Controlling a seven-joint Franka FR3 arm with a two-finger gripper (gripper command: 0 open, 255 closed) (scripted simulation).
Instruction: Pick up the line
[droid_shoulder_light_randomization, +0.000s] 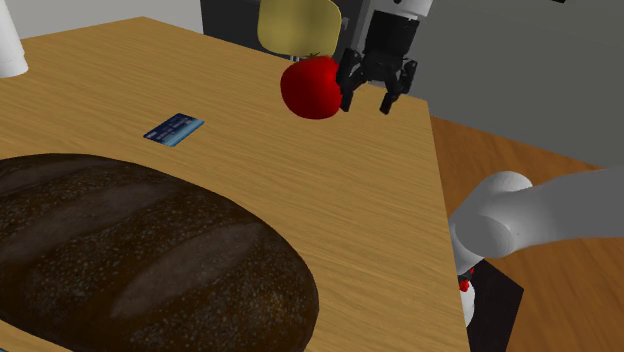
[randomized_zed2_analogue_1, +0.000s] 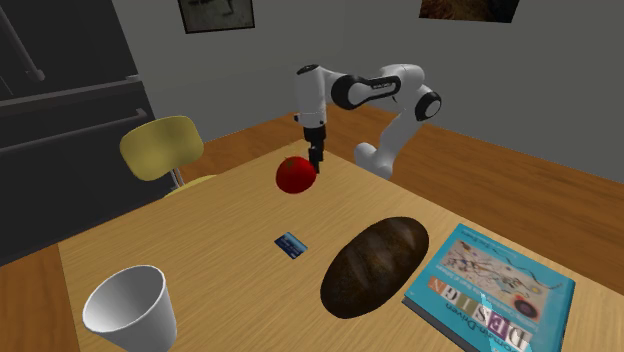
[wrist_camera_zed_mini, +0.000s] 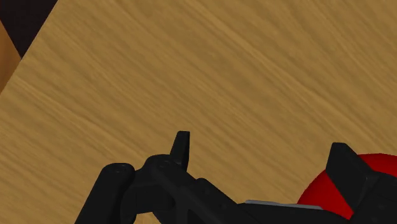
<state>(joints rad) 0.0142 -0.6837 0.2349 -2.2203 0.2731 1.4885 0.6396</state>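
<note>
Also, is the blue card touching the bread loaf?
No, the blue card lies apart from the bread loaf, with bare wooden table showing between them.

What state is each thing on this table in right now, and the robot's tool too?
Tool: open, holding nothing.
Red fruit: resting on the table, beside the tool, not gripped.
White cup: upright, mouth up.
Book: closed, lying flat.
Bread loaf: whole, uncut.
Blue card: lying flat.
</note>
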